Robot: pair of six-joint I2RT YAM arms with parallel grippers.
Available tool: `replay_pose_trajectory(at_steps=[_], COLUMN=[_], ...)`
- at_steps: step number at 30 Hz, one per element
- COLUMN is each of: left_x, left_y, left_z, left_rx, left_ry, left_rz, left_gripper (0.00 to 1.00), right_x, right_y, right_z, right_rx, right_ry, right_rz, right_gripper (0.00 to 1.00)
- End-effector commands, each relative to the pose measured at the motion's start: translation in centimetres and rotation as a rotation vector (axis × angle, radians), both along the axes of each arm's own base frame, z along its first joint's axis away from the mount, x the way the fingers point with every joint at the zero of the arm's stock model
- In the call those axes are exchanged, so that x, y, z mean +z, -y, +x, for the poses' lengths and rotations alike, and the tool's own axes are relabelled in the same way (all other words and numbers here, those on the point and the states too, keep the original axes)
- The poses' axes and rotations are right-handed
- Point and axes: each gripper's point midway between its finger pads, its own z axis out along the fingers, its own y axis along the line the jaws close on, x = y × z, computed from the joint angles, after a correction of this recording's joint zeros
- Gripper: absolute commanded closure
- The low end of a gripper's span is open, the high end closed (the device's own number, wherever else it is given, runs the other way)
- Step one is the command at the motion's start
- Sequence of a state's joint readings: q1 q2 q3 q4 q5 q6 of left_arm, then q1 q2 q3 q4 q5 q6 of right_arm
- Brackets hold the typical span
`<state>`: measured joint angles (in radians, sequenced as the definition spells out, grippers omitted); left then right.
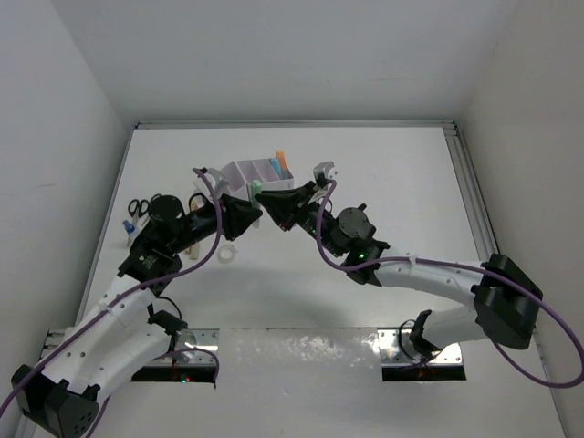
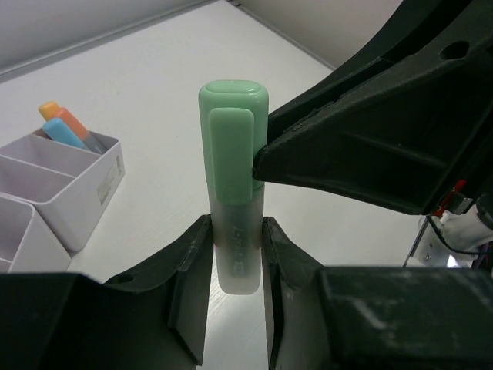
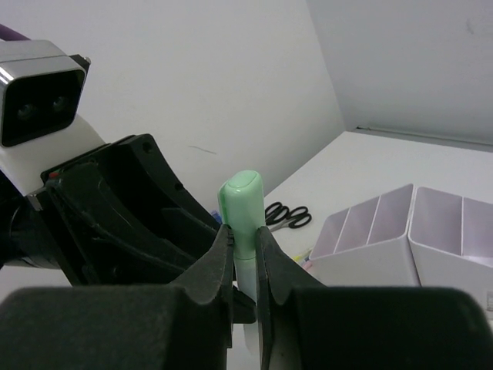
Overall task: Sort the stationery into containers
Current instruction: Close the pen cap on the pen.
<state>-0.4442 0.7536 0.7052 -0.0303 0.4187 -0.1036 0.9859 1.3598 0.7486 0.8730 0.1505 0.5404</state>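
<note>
Top and wrist views of a two-arm hold. A green-capped pen [image 2: 233, 154] is held off the table [image 1: 411, 182] between both arms, which meet near the table's centre. In the left wrist view the left gripper [image 2: 235, 239] is seen clamped on the translucent lower barrel, one finger pressed to each side, with the cap pointing to 12 o'clock. In the right wrist view the right gripper [image 3: 243, 243] is seen closed on the same pen just below the top of the cap, its fingers touching both sides of it. The pale desk organiser [image 1: 245, 172] is located at 12 o'clock from the meeting point of the grippers, close behind them. An orange-capped pen [image 2: 63, 116] and a blue-capped pen [image 2: 65, 133] are stood together in its end compartment; the neighbouring compartments shown in the left wrist view are seen without contents. Black-handled scissors [image 1: 137, 207] are laid on the table at 9 o'clock from the left gripper, with a blue-capped bottle [image 1: 128, 226] just beside them at 6 o'clock. A clear tape ring [image 1: 226, 254] is laid flat at 7 o'clock from the grippers, in full view.
</note>
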Motion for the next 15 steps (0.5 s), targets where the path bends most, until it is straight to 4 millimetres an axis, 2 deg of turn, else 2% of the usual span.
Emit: replay_pose_trajectory(at_steps=[1, 7, 11, 15], left_x=[11.2, 11.9, 12.4, 12.5], left_y=[-0.1, 0.5, 0.2, 0.1], left_z=[-0.5, -0.6, -0.4, -0.2], left_rx=[-0.010, -0.051, -0.035, -0.027], left_ry=[0.403, 0.458, 0.486, 0.519], left_rz=[-0.148, -0.135, -0.125, -0.089], left_gripper=[1.00, 1.00, 1.00, 1.00], right_x=[-14.3, -17.4, -18.9, -19.3], right_y=[-0.6, -1.3, -0.8, -0.7], right_z=[-3.1, -4.8, -5.2, -5.8], right_rx=[0.088, 0.143, 0.150, 0.172], right_ry=[-0.207, -0.261, -0.283, -0.301], right_rz=[-0.358, -0.356, -0.378, -0.369], right_gripper=[1.00, 1.00, 1.00, 1.00])
